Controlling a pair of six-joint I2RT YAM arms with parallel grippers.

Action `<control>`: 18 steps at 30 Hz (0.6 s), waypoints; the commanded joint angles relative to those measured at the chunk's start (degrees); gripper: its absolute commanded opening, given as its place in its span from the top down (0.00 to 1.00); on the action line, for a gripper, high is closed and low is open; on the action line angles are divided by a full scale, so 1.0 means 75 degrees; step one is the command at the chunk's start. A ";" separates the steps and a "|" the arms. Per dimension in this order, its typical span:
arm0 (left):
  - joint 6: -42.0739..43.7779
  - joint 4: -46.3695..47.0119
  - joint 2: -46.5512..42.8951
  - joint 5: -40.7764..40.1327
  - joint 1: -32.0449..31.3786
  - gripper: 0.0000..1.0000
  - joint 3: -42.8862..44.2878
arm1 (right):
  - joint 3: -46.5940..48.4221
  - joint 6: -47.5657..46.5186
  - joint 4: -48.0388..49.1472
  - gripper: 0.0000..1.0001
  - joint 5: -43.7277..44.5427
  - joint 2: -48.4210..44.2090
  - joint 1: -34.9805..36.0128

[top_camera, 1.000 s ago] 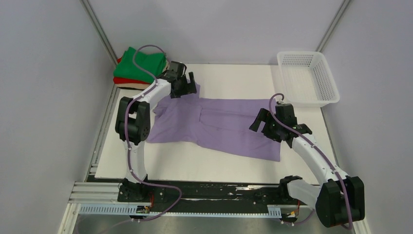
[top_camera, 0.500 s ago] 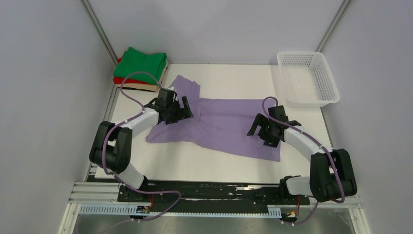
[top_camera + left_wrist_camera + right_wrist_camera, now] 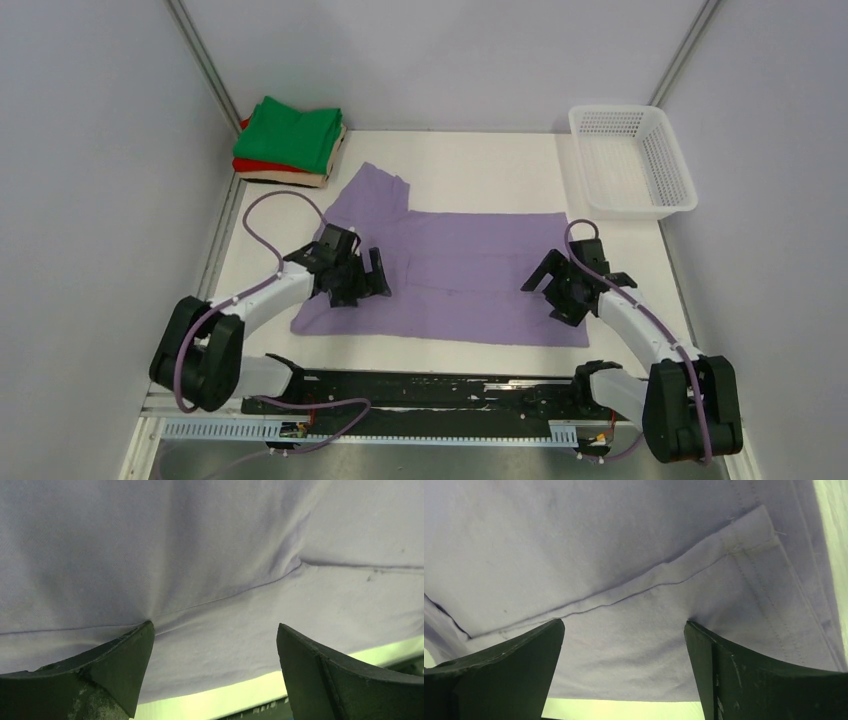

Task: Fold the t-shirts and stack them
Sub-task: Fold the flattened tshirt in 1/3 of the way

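Note:
The large lavender t-shirt lies spread flat across the middle of the white table, one sleeve pointing to the far left. My left gripper is open, its fingertips pressing down on the shirt's left part near the front hem; in the left wrist view the cloth fills the gap between the fingers. My right gripper is open and presses on the shirt's right part; in the right wrist view a stitched hem shows. Folded green, red and beige shirts are stacked at the far left corner.
A white plastic mesh basket stands at the far right of the table. The table's near edge and the black rail with the arm bases lie just in front of the shirt's hem. Bare table lies behind the shirt.
Both arms have drawn back toward the near edge, dragging the lavender shirt with them. The shirt now lies flatter and squarer, closer to the front.

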 commanded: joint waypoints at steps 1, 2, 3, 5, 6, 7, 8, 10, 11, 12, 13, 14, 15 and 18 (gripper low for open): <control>-0.0793 -0.1538 -0.1110 0.0160 -0.0293 0.00 -0.0718 | -0.0350 0.0588 -0.1387 0.00 -0.0244 -0.0554 -0.0111; -0.0886 -0.1605 -0.1443 0.0224 -0.0334 0.00 -0.0888 | -0.0311 0.0730 -0.1548 0.00 -0.0165 -0.0662 -0.0120; -0.1075 -0.1667 -0.1604 0.0252 -0.0415 0.00 -0.0972 | -0.0262 0.0834 -0.1697 0.00 -0.0006 -0.0761 -0.0135; -0.1267 -0.1655 -0.2040 0.0296 -0.0481 0.00 -0.1180 | -0.0244 0.0947 -0.1759 0.00 0.0191 -0.0846 -0.0141; -0.1310 -0.1647 -0.2262 0.0258 -0.0493 0.00 -0.1229 | -0.0236 0.1018 -0.1798 0.00 0.0287 -0.0857 -0.0140; -0.1372 -0.1648 -0.2347 0.0222 -0.0501 0.00 -0.1219 | -0.0223 0.1068 -0.1846 0.00 0.0348 -0.0845 -0.0137; -0.1398 -0.1631 -0.2473 0.0154 -0.0498 0.00 -0.1159 | -0.0207 0.1076 -0.1856 0.00 0.0379 -0.0846 -0.0137; -0.1415 -0.1435 -0.2564 0.0089 -0.0498 0.00 -0.1020 | -0.0097 0.1080 -0.1892 0.00 0.0630 -0.0880 -0.0137; -0.1375 -0.1343 -0.2569 0.0050 -0.0501 0.00 -0.0951 | -0.0033 0.1008 -0.1877 0.00 0.0712 -0.0925 -0.0138; -0.1352 -0.1235 -0.2529 -0.0097 -0.0501 0.00 -0.0761 | 0.0098 0.0934 -0.1882 0.00 0.0999 -0.0990 -0.0140; -0.1286 -0.1202 -0.2487 -0.0190 -0.0497 0.00 -0.0646 | 0.0299 0.0825 -0.1881 0.00 0.1252 -0.1049 -0.0139; -0.1232 -0.1244 -0.2344 -0.0494 -0.0494 0.00 -0.0322 | 0.0514 0.0691 -0.1872 0.00 0.1430 -0.1100 -0.0143; -0.1089 -0.1282 -0.2248 -0.0652 -0.0493 0.00 -0.0156 | 0.0713 0.0554 -0.1859 0.00 0.1540 -0.1148 -0.0137; -0.0660 -0.1393 -0.1562 -0.1429 -0.0450 0.00 0.0991 | 0.1109 -0.0051 -0.1327 0.00 0.1355 -0.1209 -0.0137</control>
